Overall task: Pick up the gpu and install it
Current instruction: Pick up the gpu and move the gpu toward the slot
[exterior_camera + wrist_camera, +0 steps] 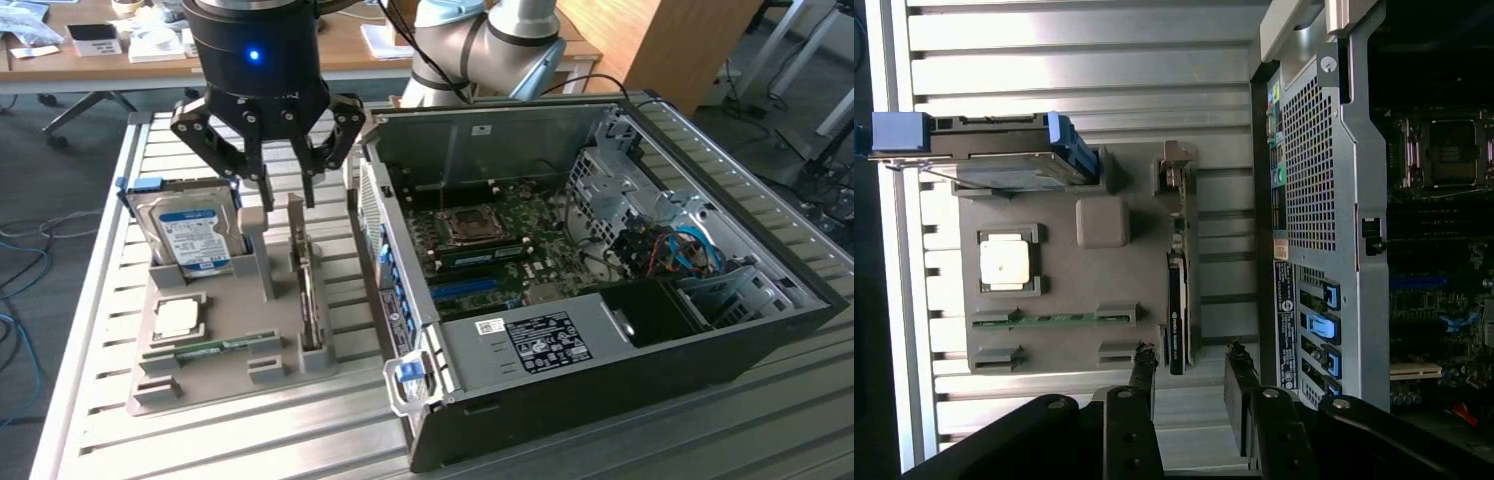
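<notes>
on the slatted worktop [200,440] the gpu [310,300] stands on edge in a slot of the grey tray [220,395], just beside the open computer case [601,390]. to us it looks light, thin, stiff and fragile; we would pinch its bare upper edge across the thickness, sparing the components. above its far end our gripper [284,195] hangs spread and empty.

A gray tray [274,340] lies on the counter [240,430], an open computer case [481,140] at its three o'clock (exterior view). Its hard drive [191,232] stands at eleven o'clock, processor chip [178,318] and memory stick [214,348] at eight.
</notes>
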`<act>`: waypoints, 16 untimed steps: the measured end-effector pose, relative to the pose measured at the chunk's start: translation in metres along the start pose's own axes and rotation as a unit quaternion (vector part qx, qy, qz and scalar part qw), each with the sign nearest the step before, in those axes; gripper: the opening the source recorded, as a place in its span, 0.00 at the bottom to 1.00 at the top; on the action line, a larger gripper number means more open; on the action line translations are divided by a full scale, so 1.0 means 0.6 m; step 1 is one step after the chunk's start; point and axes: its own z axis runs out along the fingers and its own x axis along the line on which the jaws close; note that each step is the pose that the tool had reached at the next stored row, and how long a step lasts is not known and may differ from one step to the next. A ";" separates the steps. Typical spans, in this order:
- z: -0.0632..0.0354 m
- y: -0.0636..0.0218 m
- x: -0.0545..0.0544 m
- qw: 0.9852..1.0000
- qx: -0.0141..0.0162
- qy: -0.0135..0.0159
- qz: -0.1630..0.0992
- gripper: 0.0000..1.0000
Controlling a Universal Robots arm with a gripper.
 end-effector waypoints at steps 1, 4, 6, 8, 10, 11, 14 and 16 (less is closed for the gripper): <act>0.000 0.000 0.000 1.000 0.000 0.000 0.000 0.42; 0.000 0.000 0.000 1.000 0.000 0.000 0.000 0.42; 0.001 0.000 0.000 1.000 0.000 0.000 0.000 0.42; 0.003 0.000 0.000 1.000 0.000 0.000 0.000 0.42; 0.006 0.000 0.000 1.000 0.000 0.000 0.000 0.42; 0.007 0.000 0.000 1.000 0.000 0.000 0.000 0.42; 0.008 0.000 0.000 1.000 0.000 0.000 0.000 0.42; 0.011 -0.001 0.000 1.000 0.000 0.000 0.000 0.42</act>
